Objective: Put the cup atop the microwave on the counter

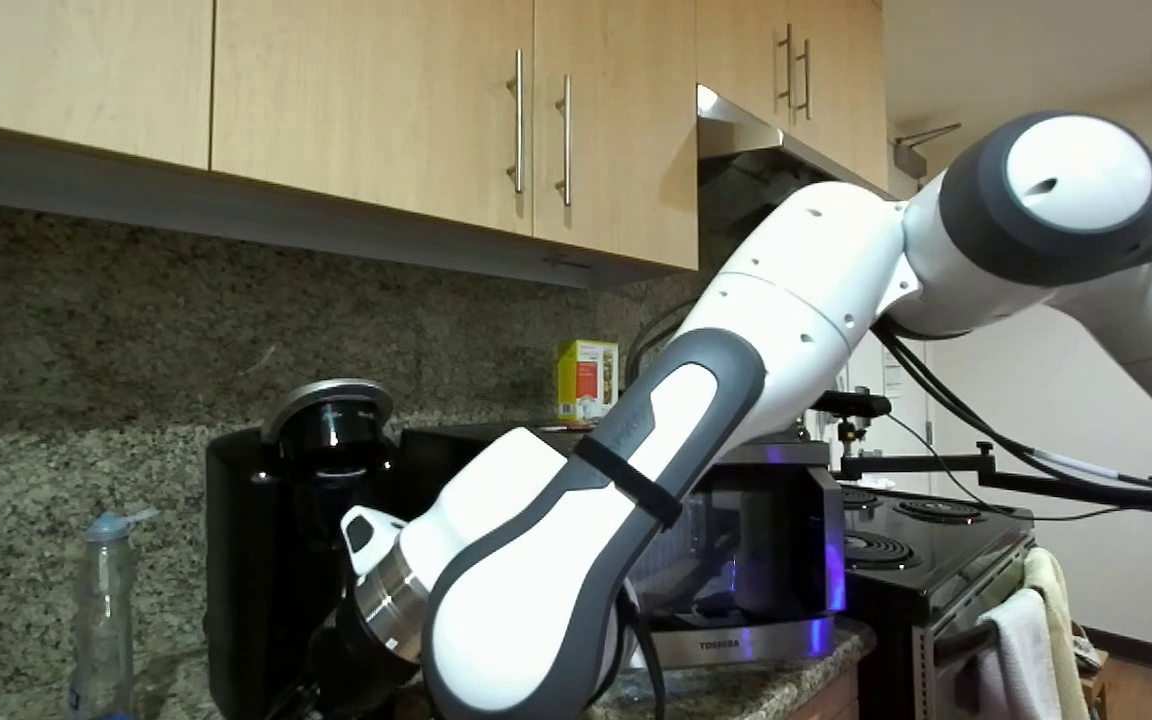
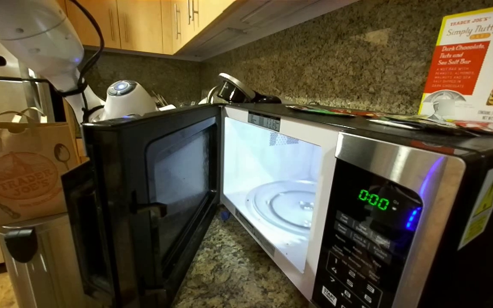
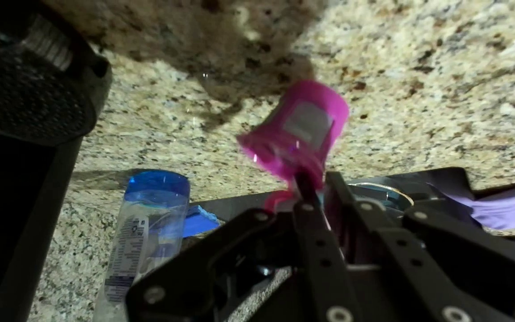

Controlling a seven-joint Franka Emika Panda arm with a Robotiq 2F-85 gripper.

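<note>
The pink-magenta cup (image 3: 300,120) shows in the wrist view near the speckled granite counter (image 3: 418,89). That picture stands upside down; the cup's rim faces my gripper (image 3: 318,179). The fingers are close together at the rim, one finger over the mouth, and appear shut on the cup's wall. Whether its base touches the counter, I cannot tell. The microwave (image 2: 400,145) stands on the counter with its door (image 2: 182,179) open and inside lit; it also shows in an exterior view (image 1: 786,640). The cup is hidden in both exterior views, with the gripper low beside the coffee maker.
The black coffee maker (image 1: 246,560) is beside the gripper; part shows in the wrist view (image 3: 43,85). A clear bottle (image 3: 134,250) stands near the backsplash. A yellow-and-white box (image 2: 464,64) and flat packets (image 2: 321,111) lie atop the microwave. A stove (image 1: 936,540) is beyond.
</note>
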